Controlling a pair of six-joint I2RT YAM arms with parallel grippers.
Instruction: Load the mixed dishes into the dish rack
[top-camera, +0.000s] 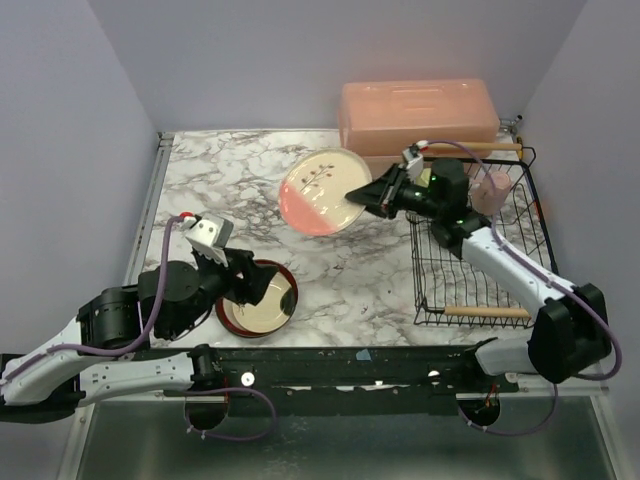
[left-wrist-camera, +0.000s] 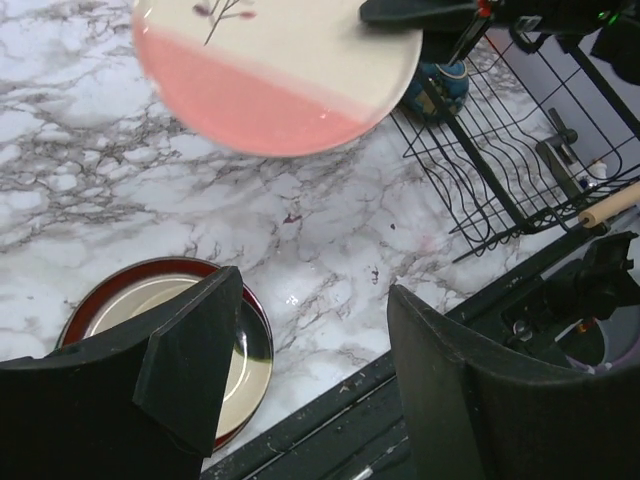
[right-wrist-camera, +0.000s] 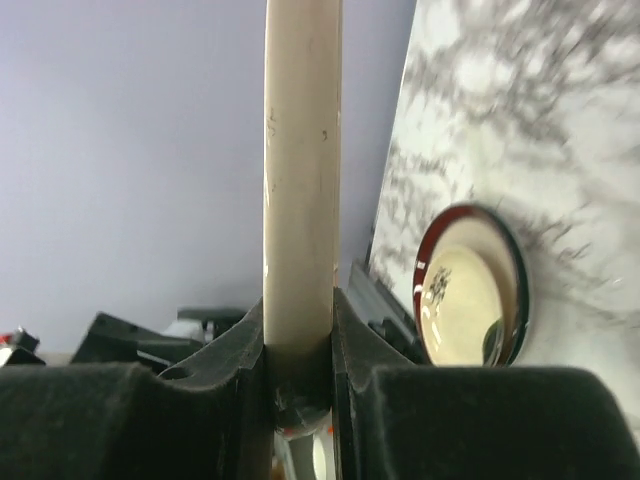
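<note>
Floral plate aloft beside rack

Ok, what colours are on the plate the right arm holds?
The plate is half cream, half pink, with a dark sprig; top external view shows it best.

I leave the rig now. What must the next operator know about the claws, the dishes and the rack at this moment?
Left claw: open, high over the maroon plate, which lies flat on the table.
Right claw: shut on the rim of the floral plate, held tilted in the air left of the rack.
Done: pink cup is in the rack's far end.
Teal bowl: at the rack's far corner; inside or beside, cannot tell.
Mug: not in view.
To do: both plates into the rack.
</note>
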